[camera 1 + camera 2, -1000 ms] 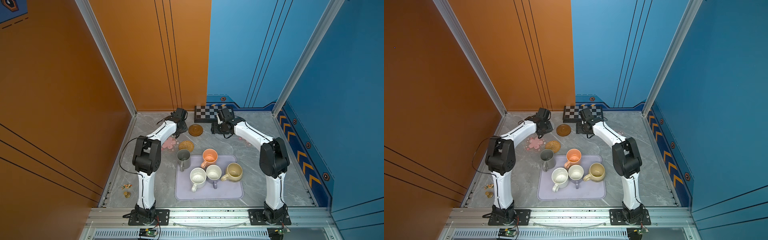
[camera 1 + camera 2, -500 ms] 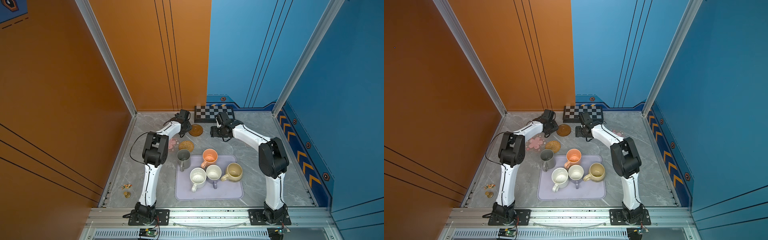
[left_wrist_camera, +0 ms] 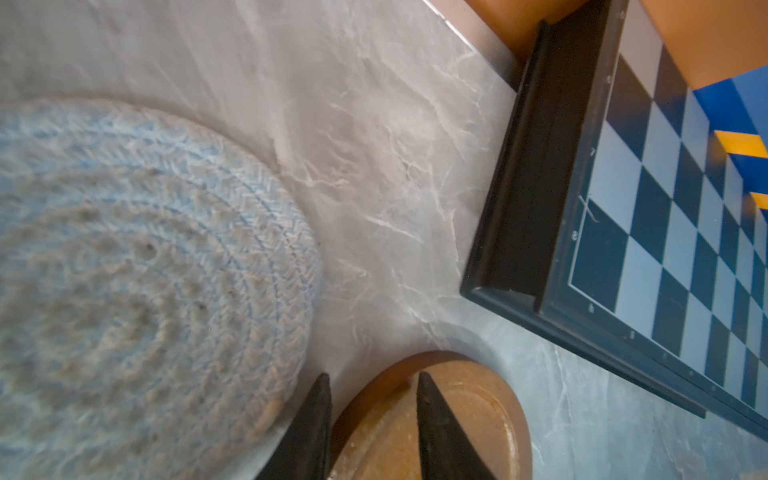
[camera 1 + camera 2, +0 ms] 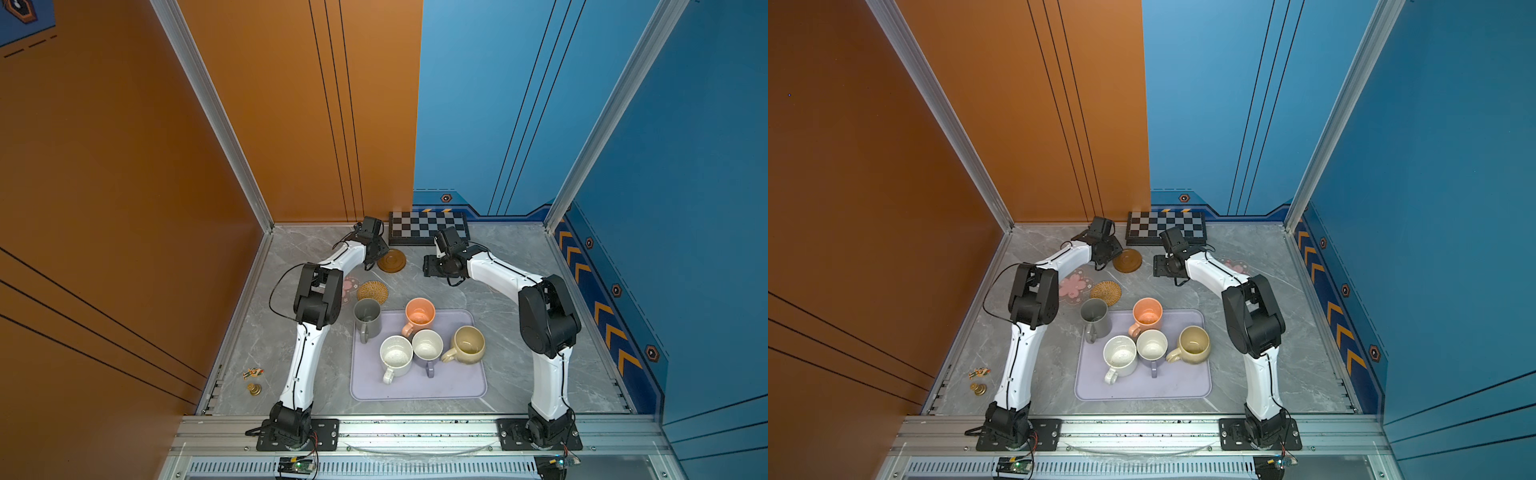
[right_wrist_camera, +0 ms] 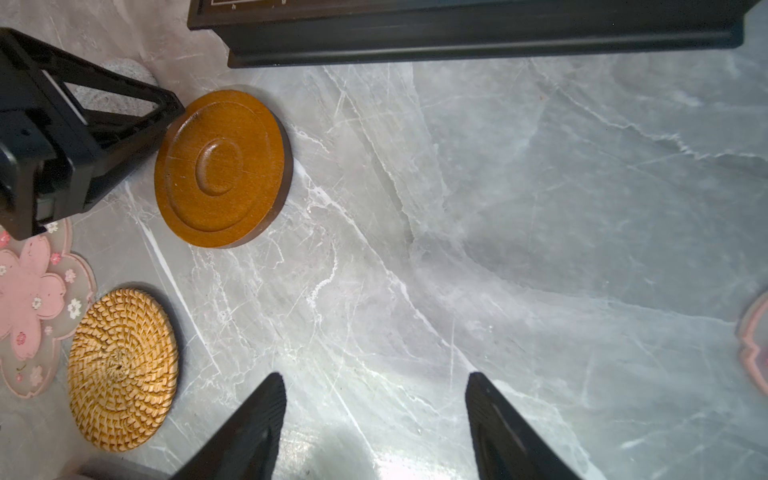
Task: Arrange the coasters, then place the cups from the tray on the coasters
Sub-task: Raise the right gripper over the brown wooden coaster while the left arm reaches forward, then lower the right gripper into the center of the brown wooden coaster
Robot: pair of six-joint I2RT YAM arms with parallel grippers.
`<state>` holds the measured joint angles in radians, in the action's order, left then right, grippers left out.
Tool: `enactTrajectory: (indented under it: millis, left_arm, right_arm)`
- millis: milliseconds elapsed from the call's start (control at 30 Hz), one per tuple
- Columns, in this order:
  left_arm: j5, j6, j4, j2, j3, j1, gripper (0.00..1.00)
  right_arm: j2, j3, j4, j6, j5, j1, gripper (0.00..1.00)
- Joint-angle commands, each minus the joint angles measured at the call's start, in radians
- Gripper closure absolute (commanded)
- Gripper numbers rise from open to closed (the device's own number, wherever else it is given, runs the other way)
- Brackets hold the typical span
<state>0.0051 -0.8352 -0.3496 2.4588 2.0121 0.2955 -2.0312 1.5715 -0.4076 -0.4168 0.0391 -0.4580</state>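
**A:** Five handled mugs (image 4: 395,355) are seen on or at the pale lavender rectangular tray (image 4: 415,388), near centre. Why are none lifted?

**B:** The coasters are judged unarranged. The dark brown wooden disc (image 4: 391,261), far centre beside the black-and-white checkerboard (image 4: 428,227), is straddled at its rim by the left gripper (image 3: 372,374). The jaws are narrowed, but a pinch cannot be confirmed.

**A:** And the right gripper (image 5: 374,374)?

**B:** It is held wide apart and empty above the grey marble table (image 5: 540,208), right of that disc, presumably to leave room.

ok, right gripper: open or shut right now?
Open. On the right gripper the jaws stand wide apart in the wrist view, only bare tabletop between them, nothing held.
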Motion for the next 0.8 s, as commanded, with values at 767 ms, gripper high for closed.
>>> enactTrajectory:
  millis: [767]
  left_arm:
    - [0.195,0.125,-0.042,-0.134,-0.132,0.082,0.64]
  right_arm:
    - [-0.112,0.035,0.077,-0.043,-0.045,0.010,0.31]
